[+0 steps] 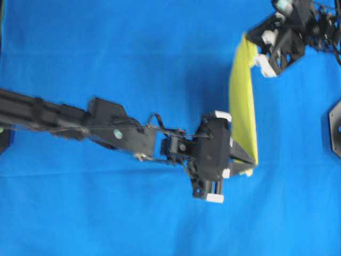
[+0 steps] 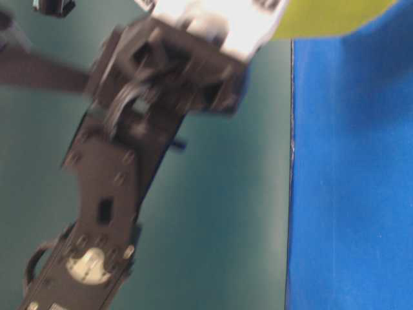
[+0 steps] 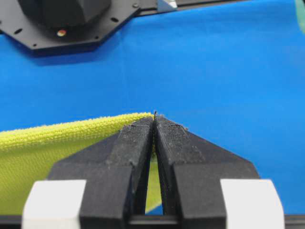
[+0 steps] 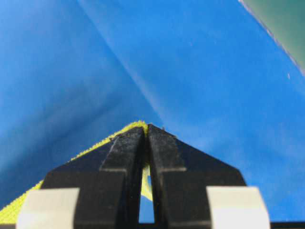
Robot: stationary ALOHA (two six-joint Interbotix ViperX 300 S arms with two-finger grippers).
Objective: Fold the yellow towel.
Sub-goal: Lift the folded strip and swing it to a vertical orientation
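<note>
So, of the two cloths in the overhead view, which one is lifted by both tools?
The yellow towel: the left tool and right tool each pinch one end. The large blue cloth lies flat underneath.

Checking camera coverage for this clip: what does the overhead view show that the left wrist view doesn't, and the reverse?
Only the overhead view shows both arms, the right hand gripping one corner, and the square yellow-green microfibre towel stretched as a narrow strip between the hands. Only the left wrist view shows the left hand closed, jaws together, on the towel's stitched corner, the woven texture, and part of a black hexagonal base plate up close. Both show the towel, the left hand and the large blue cloth.
</note>
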